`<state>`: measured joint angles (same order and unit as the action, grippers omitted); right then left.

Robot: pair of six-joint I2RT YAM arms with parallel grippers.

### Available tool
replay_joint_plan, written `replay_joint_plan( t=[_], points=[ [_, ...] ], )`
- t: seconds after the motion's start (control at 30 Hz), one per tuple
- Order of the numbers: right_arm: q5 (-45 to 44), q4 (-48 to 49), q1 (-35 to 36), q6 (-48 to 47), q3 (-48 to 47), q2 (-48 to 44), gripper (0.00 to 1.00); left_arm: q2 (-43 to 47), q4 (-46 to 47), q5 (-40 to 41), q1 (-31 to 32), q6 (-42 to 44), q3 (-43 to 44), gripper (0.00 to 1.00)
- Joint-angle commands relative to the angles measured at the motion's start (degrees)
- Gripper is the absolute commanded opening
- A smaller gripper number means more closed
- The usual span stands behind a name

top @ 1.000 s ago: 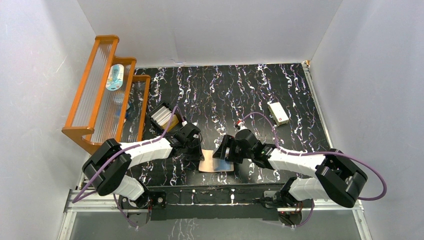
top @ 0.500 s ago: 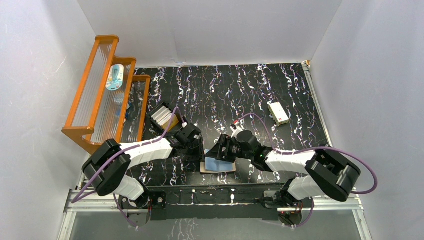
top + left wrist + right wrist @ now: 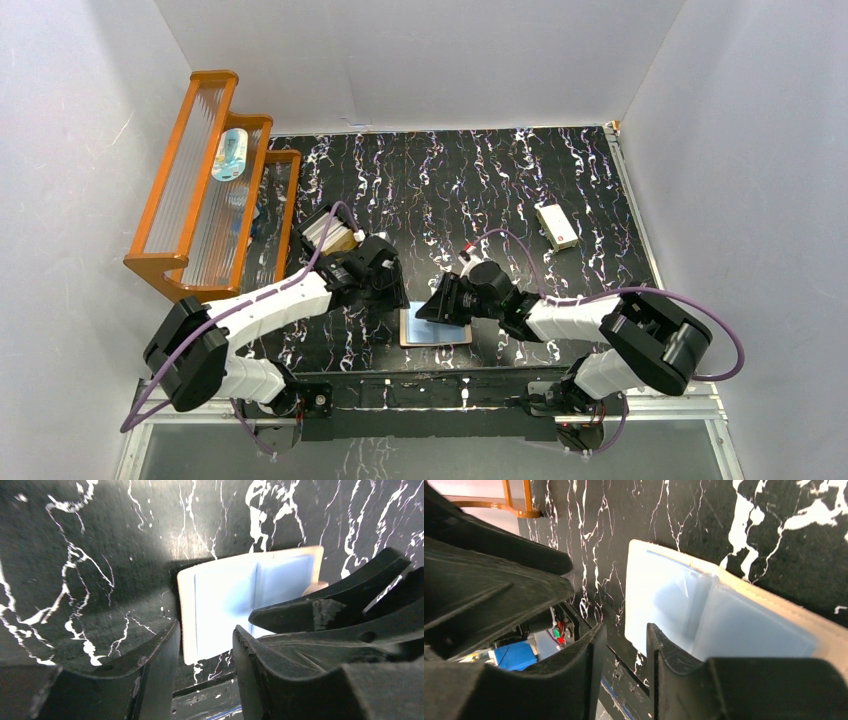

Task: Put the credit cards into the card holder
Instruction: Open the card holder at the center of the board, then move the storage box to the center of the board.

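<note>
Your left pincer [image 3: 206, 628] is parted a little with nothing between its fingers, and your right pincer [image 3: 626, 627] the same. Both sit over the card holder [image 3: 436, 328], lying open, sleeves up, by the middle of the near edge of the bench [image 3: 560, 180].

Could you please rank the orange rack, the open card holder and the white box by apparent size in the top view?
Largest: orange wooden stepped rack.
Next: open tan card holder with clear sleeves, partly covered.
Smallest: white rectangular box with red mark.
</note>
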<state>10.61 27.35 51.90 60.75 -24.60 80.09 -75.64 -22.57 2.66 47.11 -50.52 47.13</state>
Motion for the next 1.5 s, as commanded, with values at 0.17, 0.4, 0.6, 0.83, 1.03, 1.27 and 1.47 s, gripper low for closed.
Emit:
replay_joint_plan(
  t=[0.17, 0.4, 0.6, 0.83, 1.03, 1.27, 1.47],
  points=[
    [-6.7, -12.3, 2.3, -7.3, -9.6, 3.6, 0.39, 2.2, -21.8, 22.0, -2.4, -0.6, 9.4, 0.48],
    [-12.1, -18.5, 5.0, -11.4, -12.9, 6.4, 0.34, 5.9, -24.2, 23.5, -13.6, 3.5, 8.1, 0.47],
    [-9.7, -16.5, 5.4, -17.4, -14.8, 2.6, 0.39, 7.1, -19.2, 22.6, -20.4, 5.8, 5.9, 0.47],
    [-7.5, -7.2, 5.7, -17.3, -9.9, -3.9, 0.4, 3.8, -12.4, 23.6, -24.3, 7.5, 6.7, 0.47],
    [-10.3, -10.7, 5.7, -19.0, -9.9, -8.3, 0.42, 0.3, -7.8, 20.7, -24.7, 6.5, 4.4, 0.47],
    [-13.4, -13.2, 5.6, -20.4, -8.7, -13.6, 0.42, -1.8, -4.4, 19.9, -24.7, 7.9, 3.3, 0.35],
    [-15.7, -14.1, 5.7, -21.0, -8.6, -15.8, 0.42, -4.7, -3.9, 17.7, -24.7, 9.6, 4.2, 0.21]
  ],
)
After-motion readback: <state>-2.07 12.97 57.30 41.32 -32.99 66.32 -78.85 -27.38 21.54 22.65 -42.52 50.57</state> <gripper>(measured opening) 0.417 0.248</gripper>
